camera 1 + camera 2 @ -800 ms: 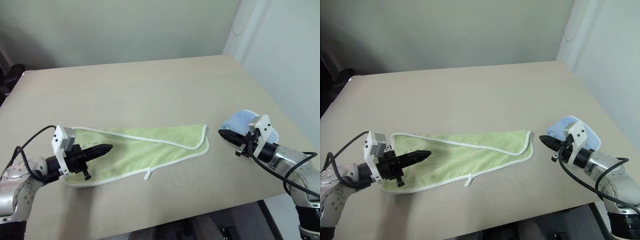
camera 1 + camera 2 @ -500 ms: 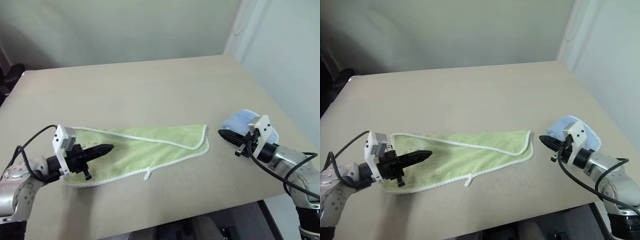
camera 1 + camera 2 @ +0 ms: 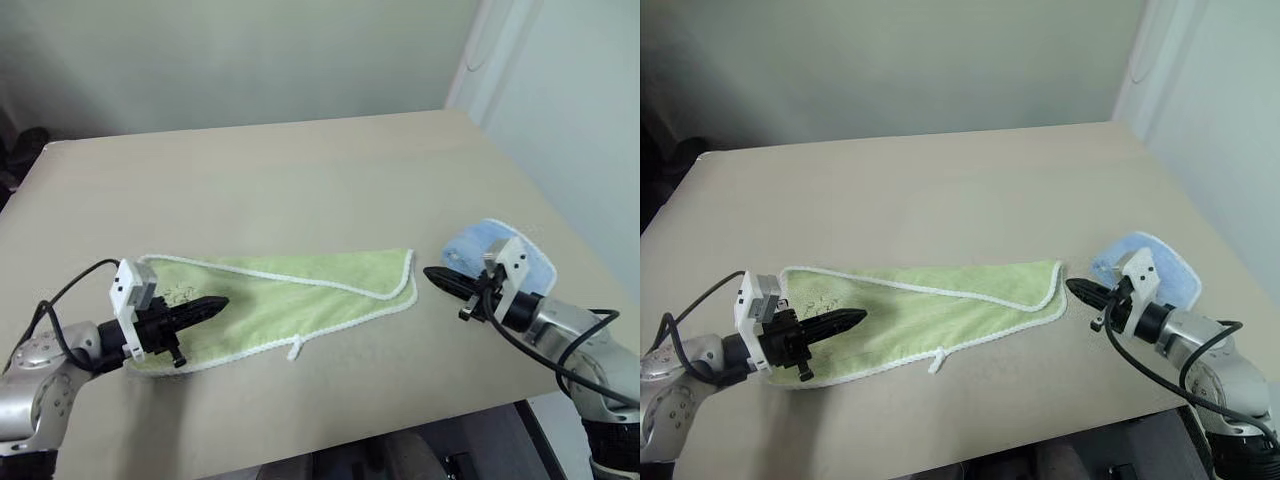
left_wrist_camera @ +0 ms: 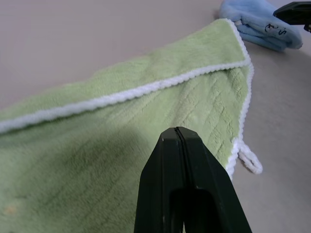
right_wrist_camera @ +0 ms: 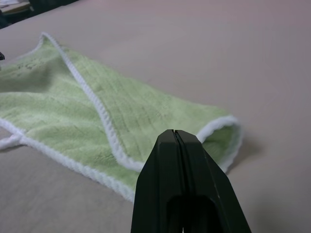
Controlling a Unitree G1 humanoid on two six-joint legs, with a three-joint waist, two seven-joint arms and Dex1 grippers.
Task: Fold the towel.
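Observation:
The lime-green towel [image 3: 300, 290] lies flat on the tan table [image 3: 300, 170], loosely doubled over with its white edging running slantwise across it. Its small white loop tag [image 3: 297, 350] sticks out at the near edge. My left gripper [image 3: 221, 301] is shut with nothing in it and points right, just over the towel's left part. In the left wrist view its fingertips [image 4: 177, 131] meet above the green pile [image 4: 121, 97]. My right gripper [image 3: 429, 272] is also shut and empty. It points left, a short way off the towel's right end [image 5: 214, 126].
A small light blue cloth [image 3: 480, 238] lies bunched behind my right gripper, near the table's right edge. The near table edge [image 3: 330, 445] runs just below both arms. A pale wall stands beyond the far edge.
My right gripper has edged left, closer to the towel's right end. My left hand has shifted only slightly. The towel has not moved.

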